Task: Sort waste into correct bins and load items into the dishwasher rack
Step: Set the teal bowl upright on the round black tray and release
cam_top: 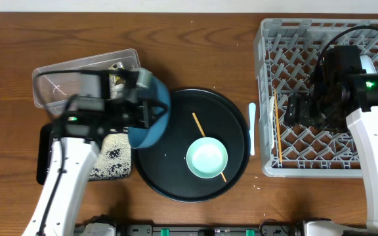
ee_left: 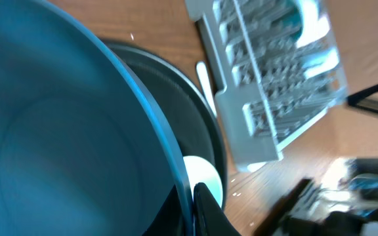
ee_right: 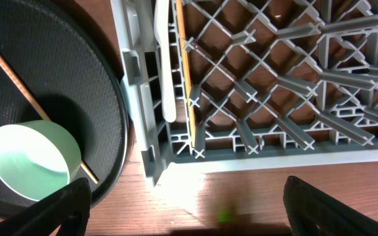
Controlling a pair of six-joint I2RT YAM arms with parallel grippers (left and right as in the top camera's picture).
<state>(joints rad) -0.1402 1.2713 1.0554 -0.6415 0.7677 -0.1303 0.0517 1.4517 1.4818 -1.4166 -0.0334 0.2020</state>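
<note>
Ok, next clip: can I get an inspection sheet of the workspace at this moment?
Surface: wooden table.
Job's things: dark blue bowl held by its rim; pale green bowl and a chopstick on the round black tray; white spoon on the table beside the rack; second chopstick inside the rack; clear tub holds some scraps; flat black tray holds white grains.
Clutter: nothing seen.
Grippers: left gripper shut on the blue bowl's rim; right gripper open, empty, over the rack.
Cables: black cable arcing over the rack.
Surroundings: nothing seen.
</note>
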